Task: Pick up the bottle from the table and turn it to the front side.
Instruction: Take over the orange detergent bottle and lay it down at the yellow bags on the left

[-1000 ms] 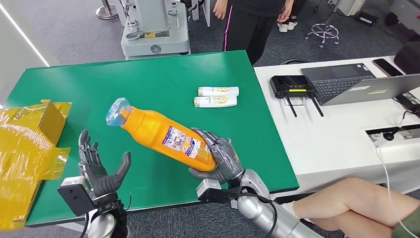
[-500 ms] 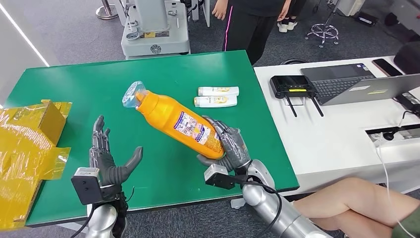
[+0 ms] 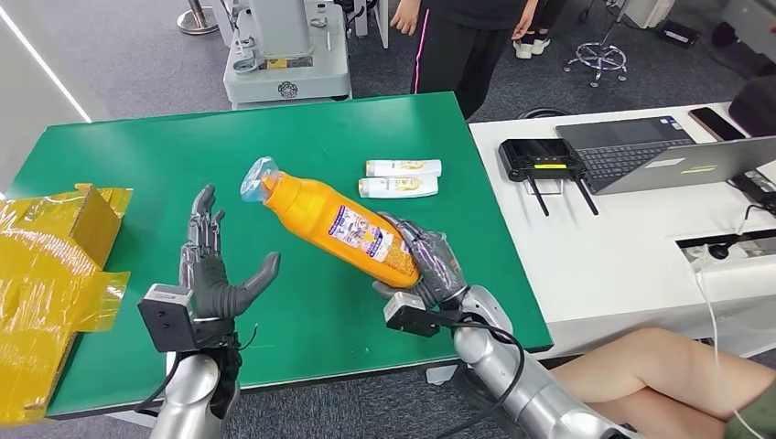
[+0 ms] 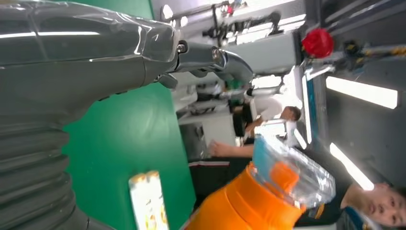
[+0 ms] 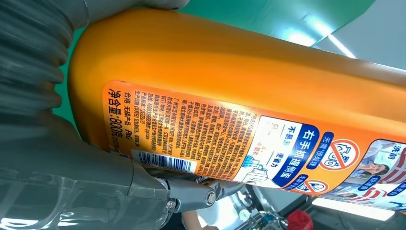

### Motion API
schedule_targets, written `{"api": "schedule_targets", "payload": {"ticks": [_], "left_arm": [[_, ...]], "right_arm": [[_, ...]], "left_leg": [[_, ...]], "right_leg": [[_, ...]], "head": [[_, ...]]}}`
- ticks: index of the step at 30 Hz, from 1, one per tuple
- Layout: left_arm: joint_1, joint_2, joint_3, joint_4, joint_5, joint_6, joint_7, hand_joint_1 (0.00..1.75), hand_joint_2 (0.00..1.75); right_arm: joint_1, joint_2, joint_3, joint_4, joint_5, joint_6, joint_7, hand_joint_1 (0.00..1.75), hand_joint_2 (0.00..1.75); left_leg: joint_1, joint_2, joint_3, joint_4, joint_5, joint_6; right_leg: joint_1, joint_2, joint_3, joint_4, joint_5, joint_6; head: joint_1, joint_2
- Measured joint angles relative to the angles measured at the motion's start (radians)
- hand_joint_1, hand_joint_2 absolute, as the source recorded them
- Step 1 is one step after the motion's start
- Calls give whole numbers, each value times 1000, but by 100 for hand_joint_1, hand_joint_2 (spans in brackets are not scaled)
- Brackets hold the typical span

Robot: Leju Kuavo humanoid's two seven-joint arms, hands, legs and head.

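bottle (image 3: 340, 227) held tilted above the green worktop (image 3: 137, 165), base clamped in right hand (image 3: 428, 263) | back label faced up | left hand (image 3: 212, 265) empty, fingers spread, nearby | judged: neck supported before rolling, grip kept firm

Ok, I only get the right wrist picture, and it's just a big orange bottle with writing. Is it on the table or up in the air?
Observer: In the air. The right hand holds the bottle by its bottom end, tilted above the table.
Operator: Where's the other hand?
Observer: The left hand is open beside the bottle, palm toward it, not touching.
Operator: What's on the bottle's top?
Observer: Clear plastic is wrapped over it, and that end points away from the robot.
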State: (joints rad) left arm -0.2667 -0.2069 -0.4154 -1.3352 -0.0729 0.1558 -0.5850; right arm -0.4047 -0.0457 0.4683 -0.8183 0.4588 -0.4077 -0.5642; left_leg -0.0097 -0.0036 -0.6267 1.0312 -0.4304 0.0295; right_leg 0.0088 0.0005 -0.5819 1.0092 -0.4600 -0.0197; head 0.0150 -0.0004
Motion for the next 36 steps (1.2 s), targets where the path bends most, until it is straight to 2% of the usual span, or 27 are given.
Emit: {"api": "schedule_targets", "payload": {"ticks": [6,12,18,36], "left_arm": [[-62,-11,-11,40,36,-81,41,0,175],[-134,-34,-13,137,93,-130,61,0,175],[-164,-39,-11,215,119,-165,62,0,175],[-176,-43,-10,272,90,-171,72,0,175]], "right_arm": [[-57,54,22,43,-2,9,-25,175,175],[-161,144,47,108,-37,11,-71,175,175],[-222,213,63,156,-33,6,-66,175,175],[-246,265,69,279,7,63,-39,175,175]], "left_leg": [[0,0,0,0,1,-1],[0,0,0,0,2,-2],[0,-1,-1,0,2,-2],[0,0,-2,0,2,-2]], "right_leg": [[0,1,-1,0,0,0],[0,1,-1,1,1,0],[0,0,-1,1,0,0],[0,0,-2,1,1,0]], "head": [[0,0],[0,0],[0,0],[0,0]]}}
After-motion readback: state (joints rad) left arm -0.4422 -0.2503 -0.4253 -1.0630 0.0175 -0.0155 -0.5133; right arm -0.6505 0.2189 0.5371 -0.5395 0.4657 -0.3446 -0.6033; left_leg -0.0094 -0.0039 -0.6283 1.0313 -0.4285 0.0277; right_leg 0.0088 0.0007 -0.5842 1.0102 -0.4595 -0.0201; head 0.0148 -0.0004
